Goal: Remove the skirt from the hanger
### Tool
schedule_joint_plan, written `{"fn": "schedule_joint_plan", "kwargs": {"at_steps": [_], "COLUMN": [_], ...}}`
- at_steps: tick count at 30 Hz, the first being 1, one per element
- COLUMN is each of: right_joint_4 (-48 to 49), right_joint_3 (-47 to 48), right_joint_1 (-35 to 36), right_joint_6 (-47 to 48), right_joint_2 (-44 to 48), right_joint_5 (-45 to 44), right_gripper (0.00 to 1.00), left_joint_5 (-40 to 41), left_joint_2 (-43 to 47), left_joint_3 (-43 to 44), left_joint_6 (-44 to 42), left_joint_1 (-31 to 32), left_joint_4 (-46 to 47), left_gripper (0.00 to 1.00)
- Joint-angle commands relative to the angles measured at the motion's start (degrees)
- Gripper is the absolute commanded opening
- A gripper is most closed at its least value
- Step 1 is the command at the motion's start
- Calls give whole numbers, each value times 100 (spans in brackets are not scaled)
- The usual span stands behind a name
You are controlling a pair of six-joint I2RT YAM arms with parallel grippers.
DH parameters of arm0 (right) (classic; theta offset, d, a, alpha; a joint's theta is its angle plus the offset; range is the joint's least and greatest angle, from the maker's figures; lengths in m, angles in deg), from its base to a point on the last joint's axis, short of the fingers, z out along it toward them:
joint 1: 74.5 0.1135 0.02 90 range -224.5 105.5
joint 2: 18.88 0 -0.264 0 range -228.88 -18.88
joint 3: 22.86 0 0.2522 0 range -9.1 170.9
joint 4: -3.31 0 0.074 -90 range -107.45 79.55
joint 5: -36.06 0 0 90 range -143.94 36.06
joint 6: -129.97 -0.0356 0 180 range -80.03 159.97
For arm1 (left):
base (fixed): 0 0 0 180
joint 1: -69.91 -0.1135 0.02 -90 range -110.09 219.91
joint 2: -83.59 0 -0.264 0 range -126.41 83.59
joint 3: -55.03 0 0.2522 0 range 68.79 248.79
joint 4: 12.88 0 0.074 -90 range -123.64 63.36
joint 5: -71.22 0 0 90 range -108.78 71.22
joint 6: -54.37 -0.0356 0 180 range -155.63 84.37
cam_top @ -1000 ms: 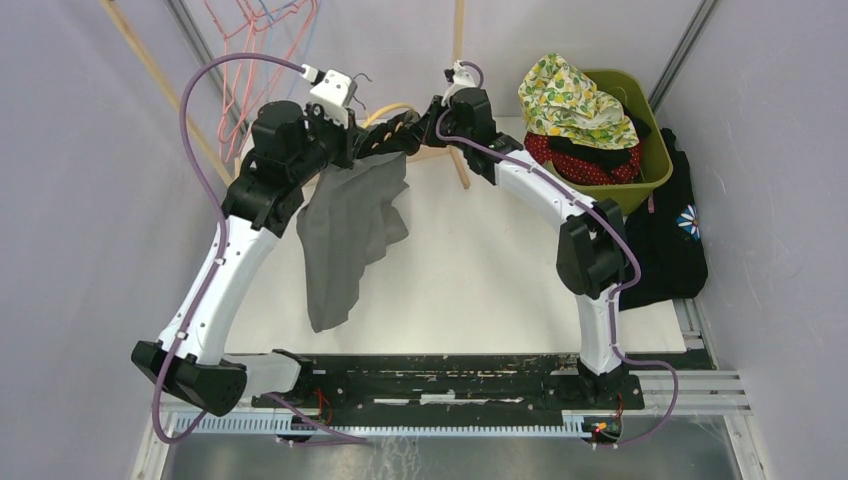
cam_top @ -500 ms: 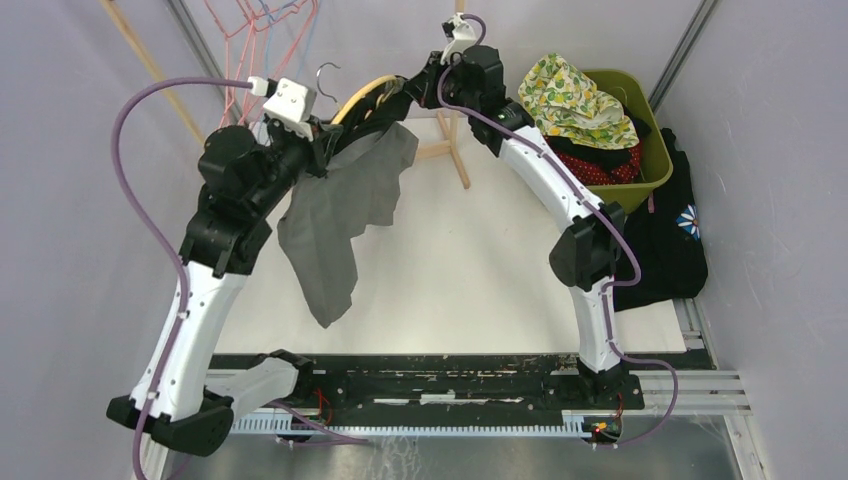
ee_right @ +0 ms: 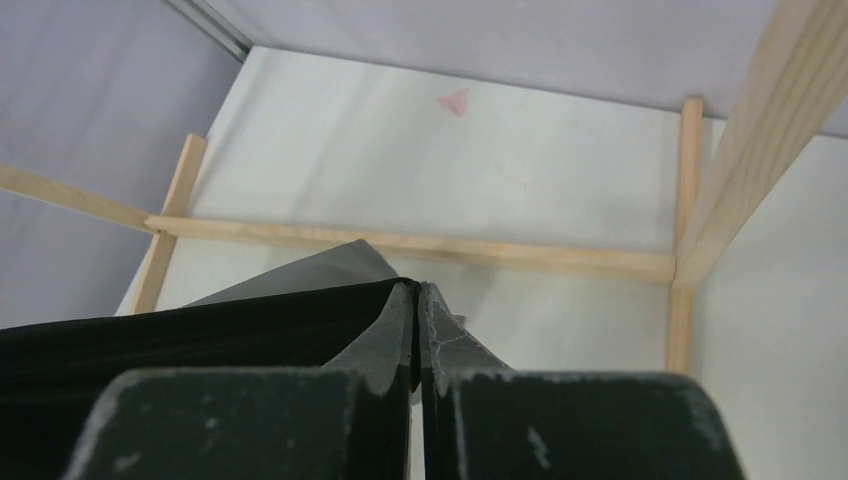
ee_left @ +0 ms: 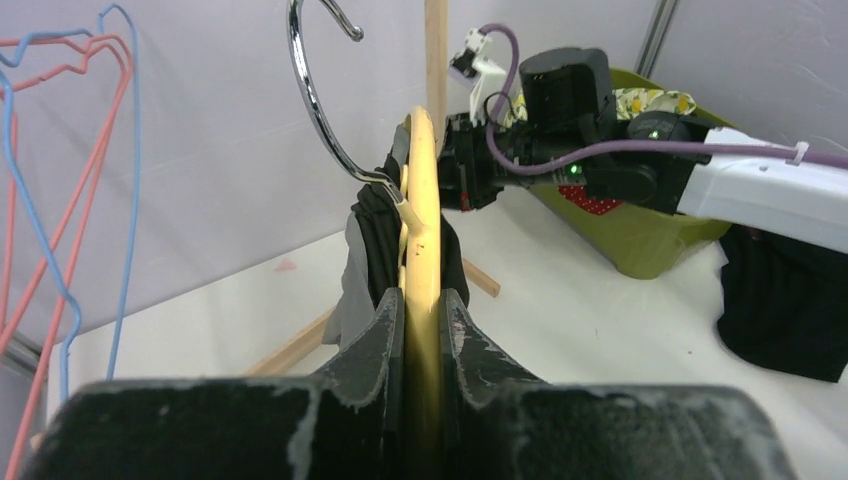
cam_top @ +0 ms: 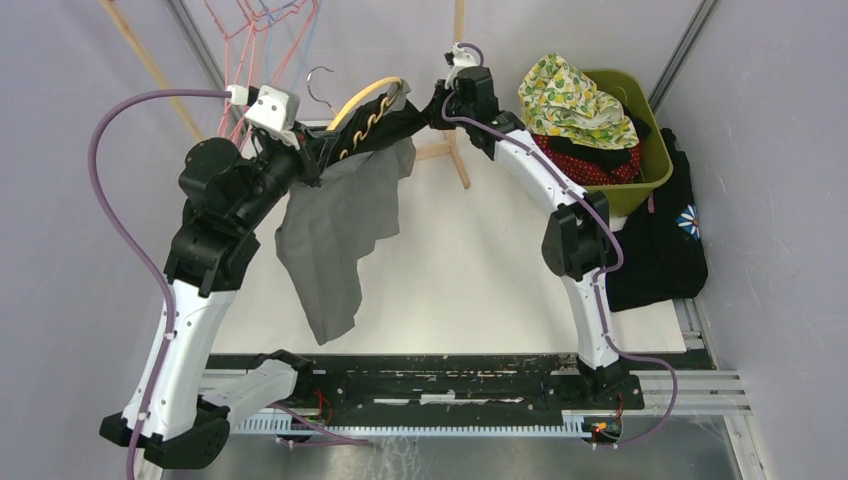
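A grey skirt [cam_top: 335,235] with a black waistband [cam_top: 385,130] hangs from a yellow wooden hanger [cam_top: 365,95] with a chrome hook [cam_top: 318,80], held high above the table. My left gripper [cam_top: 310,150] is shut on the hanger's bar, which shows edge-on between its fingers in the left wrist view [ee_left: 423,250]. My right gripper [cam_top: 430,108] is shut on the black waistband [ee_right: 200,335] at the hanger's right end. The waistband is stretched between the two grippers, and the grey cloth [ee_right: 300,275] hangs below.
A green bin [cam_top: 625,150] full of clothes stands at the back right, with a black garment [cam_top: 665,240] beside it. A wooden rack frame [cam_top: 455,150] stands behind the arms. Red and blue wire hangers [cam_top: 260,30] hang at the back left.
The left arm has swung further left and up with the hanger. The right gripper has moved slightly right, and the black waistband is drawn out longer, showing more of the yellow hanger.
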Motion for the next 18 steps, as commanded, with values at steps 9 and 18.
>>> {"fn": "schedule_joint_plan", "kwargs": {"at_steps": [9, 18], "right_joint_4": [450, -349], "right_joint_3": [-1880, -1322], "right_joint_1": [1018, 791], "right_joint_6": [-529, 608], "right_joint_2": [442, 1056], "right_joint_5": [-119, -1243], "right_gripper": [1, 59], "left_joint_5": [-671, -548], "left_joint_2": [-983, -538], "left_joint_3": [1384, 529], "left_joint_6": [245, 207], "left_joint_1": [-2, -5], "left_joint_4": [2896, 2686], "left_gripper": [3, 3]}}
